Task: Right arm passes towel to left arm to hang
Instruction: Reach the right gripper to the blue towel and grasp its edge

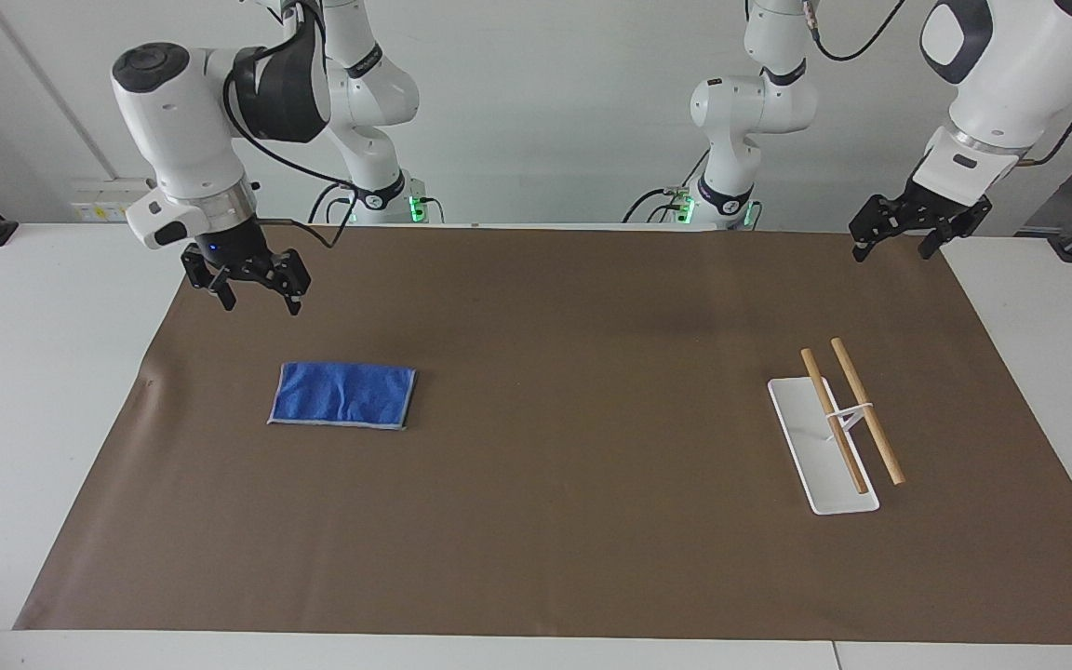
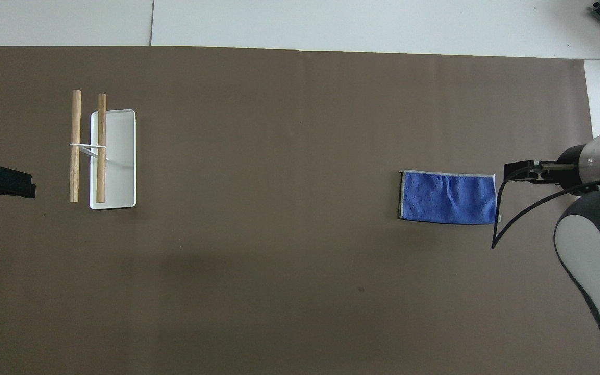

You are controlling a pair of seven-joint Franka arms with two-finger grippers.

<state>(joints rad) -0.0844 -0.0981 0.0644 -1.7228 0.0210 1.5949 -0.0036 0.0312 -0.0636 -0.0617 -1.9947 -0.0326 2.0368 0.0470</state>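
Meanwhile, open and empty: right tool [image 1: 257, 300] above towel [image 1: 342, 395] at frame's left; left tool [image 1: 899, 245] waiting upper right, likewise open.

Bright-blue towel [image 1: 342, 395] with pale-grey edge, brown mat [image 1: 555, 521], white tray [image 1: 820, 456], tan wooden rods [image 1: 866, 409]

Towel [image 1: 342, 395], small bright-blue terry rectangle, pale-grey stitched edge, lying flat and slightly rumpled on the brown mat [image 1: 555, 558], toward the right arm's end of the table, untouched
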